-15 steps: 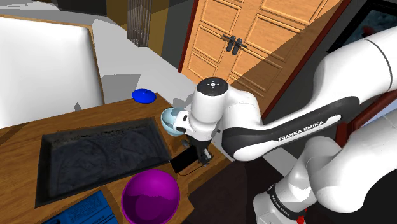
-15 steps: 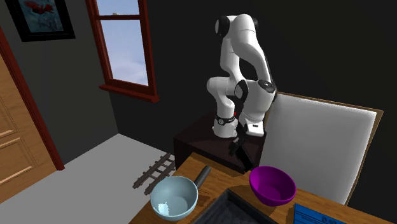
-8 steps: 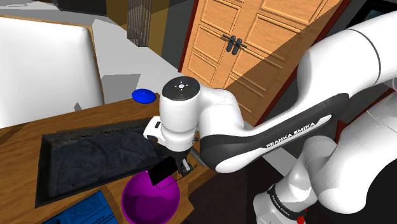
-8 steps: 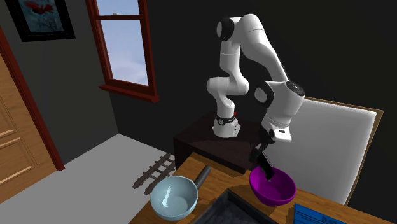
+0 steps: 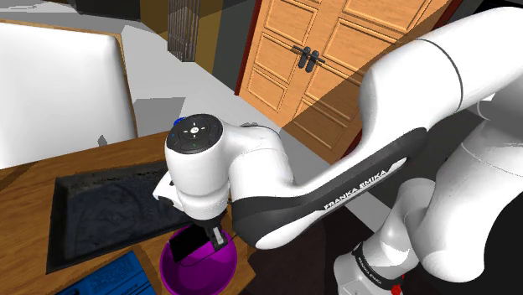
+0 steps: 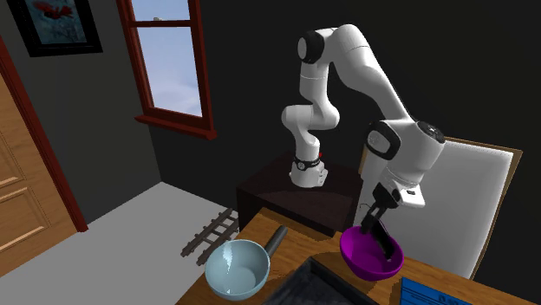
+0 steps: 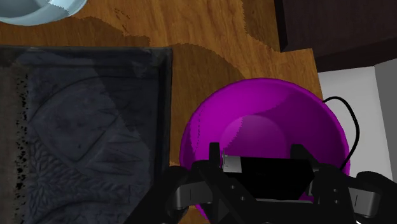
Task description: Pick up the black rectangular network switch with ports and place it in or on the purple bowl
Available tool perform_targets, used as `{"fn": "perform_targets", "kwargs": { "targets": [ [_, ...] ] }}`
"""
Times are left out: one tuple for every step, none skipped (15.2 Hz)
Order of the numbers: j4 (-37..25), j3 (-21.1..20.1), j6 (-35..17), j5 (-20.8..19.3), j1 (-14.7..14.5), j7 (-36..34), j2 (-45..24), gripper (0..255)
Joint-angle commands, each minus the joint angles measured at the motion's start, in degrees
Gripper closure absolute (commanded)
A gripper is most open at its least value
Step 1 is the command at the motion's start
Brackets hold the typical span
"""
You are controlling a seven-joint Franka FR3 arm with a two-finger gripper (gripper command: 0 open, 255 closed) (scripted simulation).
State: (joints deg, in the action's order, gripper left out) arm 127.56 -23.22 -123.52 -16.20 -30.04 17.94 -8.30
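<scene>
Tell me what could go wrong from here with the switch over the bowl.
1. The gripper holds the network switch tilted over the purple bowl; released so, it may catch the rim and tip out.
2. The bowl stands near the edge of the table; pressing down could nudge it off.

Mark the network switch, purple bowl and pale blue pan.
network switch (image 5: 186,244), shoulder view, its black top face
purple bowl (image 7: 254,95), wrist view, bare inner wall
pale blue pan (image 6: 234,270), second exterior view, its inside floor

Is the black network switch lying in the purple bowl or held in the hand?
Held. The hand clasps the switch between its fingers over the purple bowl's opening; whether it touches the bowl, cannot tell.
</scene>
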Motion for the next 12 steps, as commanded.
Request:
{"fn": "perform_targets", "kwargs": {
  "targets": [
    [0.2, 0.2, -1.3, -0.9, -0.1, -0.9, -1.4, 255],
    [0.4, 0.3, -2.0, -1.3, -0.2, -1.2, -1.9, 255],
    [0.5, 0.4, -2.6, -1.7, -0.3, -1.6, -2.5, 255],
    [0.6, 0.5, -3.2, -2.2, -0.3, -2.0, -3.1, 255],
    [0.7, 0.6, -3.8, -2.6, -0.4, -2.4, -3.8, 255],
    [0.8, 0.7, -4.4, -3.0, -0.5, -2.8, -4.4, 255],
    [0.9, 0.9, -5.0, -3.5, -0.6, -3.2, -5.0, 255],
    [1.0, 1.0, -5.6, -4.0, -0.7, -3.6, -5.7, 255],
    [1.0, 1.2, -6.2, -4.4, -0.8, -4.0, -6.3, 255],
    [1.1, 1.4, -6.8, -4.9, -0.9, -4.4, -7.0, 255],
    [1.1, 1.6, -7.4, -5.4, -1.0, -4.8, -7.6, 255],
    [1.1, 1.8, -8.1, -6.0, -1.1, -5.3, -8.4, 255]
  ]
}}
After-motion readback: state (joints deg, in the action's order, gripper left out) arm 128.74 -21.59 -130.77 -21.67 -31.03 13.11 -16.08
